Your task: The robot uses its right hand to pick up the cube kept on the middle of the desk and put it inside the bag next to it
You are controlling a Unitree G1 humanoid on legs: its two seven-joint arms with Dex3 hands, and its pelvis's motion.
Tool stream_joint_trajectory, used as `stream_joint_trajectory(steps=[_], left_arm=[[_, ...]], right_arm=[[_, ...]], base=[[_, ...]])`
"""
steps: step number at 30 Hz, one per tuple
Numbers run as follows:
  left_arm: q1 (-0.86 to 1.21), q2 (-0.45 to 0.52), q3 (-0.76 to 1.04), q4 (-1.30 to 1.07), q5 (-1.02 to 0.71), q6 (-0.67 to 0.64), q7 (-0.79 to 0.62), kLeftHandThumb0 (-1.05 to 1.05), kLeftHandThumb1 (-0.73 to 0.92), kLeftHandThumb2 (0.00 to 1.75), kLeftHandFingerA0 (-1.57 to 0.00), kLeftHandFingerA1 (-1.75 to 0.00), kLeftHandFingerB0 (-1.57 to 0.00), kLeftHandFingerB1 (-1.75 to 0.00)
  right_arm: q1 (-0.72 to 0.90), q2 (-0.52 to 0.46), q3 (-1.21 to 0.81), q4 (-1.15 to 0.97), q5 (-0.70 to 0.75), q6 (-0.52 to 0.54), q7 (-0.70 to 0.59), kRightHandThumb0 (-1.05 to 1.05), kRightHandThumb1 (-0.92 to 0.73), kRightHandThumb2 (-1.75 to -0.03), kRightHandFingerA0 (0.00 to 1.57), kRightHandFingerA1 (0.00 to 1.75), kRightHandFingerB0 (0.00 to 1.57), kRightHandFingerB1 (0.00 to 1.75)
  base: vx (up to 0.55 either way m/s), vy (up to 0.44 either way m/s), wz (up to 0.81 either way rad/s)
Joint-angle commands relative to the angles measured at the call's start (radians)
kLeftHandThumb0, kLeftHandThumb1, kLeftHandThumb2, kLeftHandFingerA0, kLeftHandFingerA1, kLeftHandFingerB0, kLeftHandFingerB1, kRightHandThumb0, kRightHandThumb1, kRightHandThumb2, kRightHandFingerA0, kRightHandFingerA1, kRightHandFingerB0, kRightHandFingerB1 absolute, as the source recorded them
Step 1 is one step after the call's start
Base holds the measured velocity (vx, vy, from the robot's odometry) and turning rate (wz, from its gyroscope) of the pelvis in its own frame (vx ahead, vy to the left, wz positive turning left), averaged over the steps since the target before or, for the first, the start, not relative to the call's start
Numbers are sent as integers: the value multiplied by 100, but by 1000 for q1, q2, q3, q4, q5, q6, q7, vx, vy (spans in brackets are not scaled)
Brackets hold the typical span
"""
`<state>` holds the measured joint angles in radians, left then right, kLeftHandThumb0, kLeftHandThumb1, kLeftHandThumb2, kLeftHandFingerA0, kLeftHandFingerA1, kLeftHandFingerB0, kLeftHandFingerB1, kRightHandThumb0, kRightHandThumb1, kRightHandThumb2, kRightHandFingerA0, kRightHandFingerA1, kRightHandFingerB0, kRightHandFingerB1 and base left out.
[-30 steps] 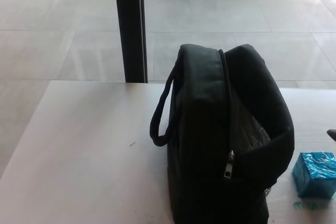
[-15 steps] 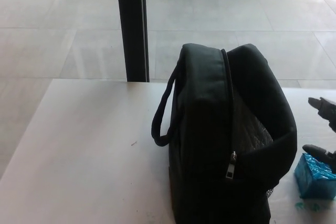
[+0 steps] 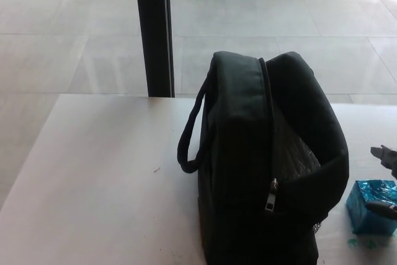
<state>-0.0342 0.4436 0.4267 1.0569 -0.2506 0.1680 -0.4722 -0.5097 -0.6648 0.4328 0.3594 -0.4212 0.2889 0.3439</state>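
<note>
A shiny teal cube (image 3: 370, 206) sits on the white desk (image 3: 99, 178) at the lower right, just right of the black bag (image 3: 267, 159). The bag stands upright with its zipper open along the top and a grey lining showing inside. Only the tips of my right hand (image 3: 386, 178) show at the right edge: one finger above the cube, another across its front. The fingers are apart and the cube rests on the desk. My left hand is out of the picture.
A black pillar (image 3: 154, 29) rises behind the desk's far edge. The bag's carry handle (image 3: 189, 134) loops out to its left. Tiled floor (image 3: 62, 35) lies beyond the desk.
My right hand came in from the right edge, reached further in half a second ago, and now sits lower and further right, with a finger across the cube's front. The cube has not moved.
</note>
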Motion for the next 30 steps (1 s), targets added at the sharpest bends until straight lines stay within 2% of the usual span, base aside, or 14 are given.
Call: stream_joint_trajectory(steps=[1,7,8,9,10,13,15,18,20,22,24,26,27,30], left_arm=[[-1,22,-7,3,-2,4,-3,-70,70,60,-17,-48,-17,-32],[-10,24,-16,24,1,-9,0,-72,69,60,-17,-47,-17,-32],[-10,25,-24,28,9,-19,-2,-72,70,61,-17,-48,-16,-32],[-7,26,-23,22,6,-16,-1,-72,70,61,-18,-49,-17,-32],[-9,27,-23,24,5,-13,2,-72,69,61,-18,-48,-17,-32],[-10,27,-21,26,-1,-8,-3,-71,70,61,-17,-48,-17,-32],[-19,28,-21,29,0,-5,7,-70,70,60,-19,-47,-19,-31],[-18,27,-20,26,-1,-7,7,-71,70,60,-18,-48,-20,-31],[-19,31,-21,20,0,-9,7,-70,70,61,-19,-49,-20,-32],[-22,31,-21,22,0,-10,7,-70,70,61,-19,-49,-20,-32],[-25,35,-20,9,-5,-2,-11,-71,70,60,-16,-50,-19,-32],[-30,39,-24,1,-2,6,-11,-71,70,60,-17,-50,-19,-32],[-45,41,-25,20,1,5,-3,-71,69,59,-19,-47,-22,-32],[-64,41,-23,36,0,7,4,-72,68,60,-18,-48,-21,-32]], right_arm=[[-3,28,18,-19,-47,1,40,-94,-75,-70,0,0,0,26],[-24,56,11,-50,-53,6,69,-95,-73,-72,0,0,0,26],[-31,54,14,-39,-58,15,87,-96,-58,-102,0,15,0,14],[-37,56,12,-26,-55,22,101,-95,-56,-100,0,16,0,15],[-41,53,15,-18,-57,32,121,-101,-61,-99,0,7,12,11],[-49,36,28,-2,-65,42,176,-101,-61,-96,0,6,9,7],[-51,11,47,17,-78,44,229,-93,-53,-92,0,12,3,18],[-65,10,61,42,-85,58,265,-93,-55,-90,0,9,10,16],[-103,-25,146,92,-139,23,383,-71,-40,-84,0,36,0,23],[-107,-32,159,92,-145,30,393,-71,-40,-84,0,36,0,23],[-103,-41,177,94,-149,36,418,-69,-40,-81,2,57,2,30],[-95,-43,172,80,-138,51,425,-68,-40,-81,1,56,3,33],[-92,-39,171,69,-125,51,437,-64,-45,-56,0,51,4,32],[-96,-36,184,53,-130,30,445,-64,-38,-65,0,44,4,28]], base=[[0,0,0],[0,0,0],[0,0,0],[0,0,0],[0,0,0],[0,0,0],[0,0,0],[0,0,0],[0,0,0],[0,0,0],[0,0,0],[0,0,0],[0,0,0],[0,0,0]])
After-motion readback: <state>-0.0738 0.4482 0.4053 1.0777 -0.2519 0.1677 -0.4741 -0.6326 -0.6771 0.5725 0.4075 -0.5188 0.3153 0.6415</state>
